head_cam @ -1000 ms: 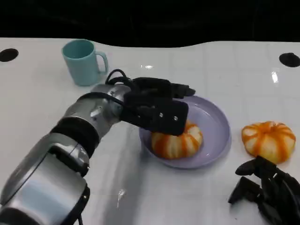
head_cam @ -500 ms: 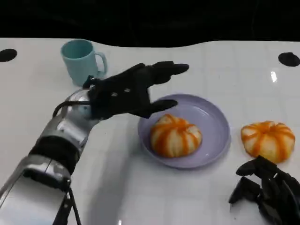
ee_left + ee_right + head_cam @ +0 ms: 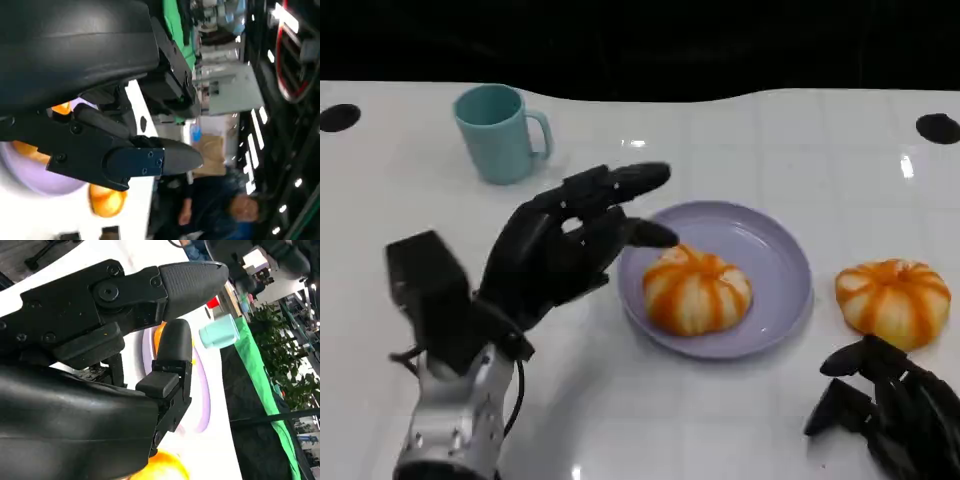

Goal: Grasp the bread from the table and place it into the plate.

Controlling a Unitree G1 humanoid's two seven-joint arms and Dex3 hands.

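Note:
An orange-and-white striped bread [image 3: 696,290] lies in the lavender plate [image 3: 775,255] at the table's middle. A second striped bread [image 3: 893,300] sits on the table right of the plate. My left hand [image 3: 565,250] hovers left of the plate, raised, fingers spread, holding nothing, its fingertips [image 3: 645,176] pointing toward the plate's far-left rim. In the left wrist view my left hand [image 3: 125,135] shows in front of the plate [image 3: 35,175] and a bread [image 3: 106,201]. My right hand [image 3: 885,410] rests at the lower right, just below the second bread, fingers apart and empty.
A teal mug [image 3: 498,132] stands at the back left, also seen as a teal mug [image 3: 226,332] in the right wrist view. The table's far edge meets a dark background. Black round holes [image 3: 937,127] mark the table's far corners. A person [image 3: 220,210] sits beyond the table.
My left hand has moved away from the bread in the plate, lifted and drawn back toward the lower left. The bread stays in the plate. The right hand has not moved.

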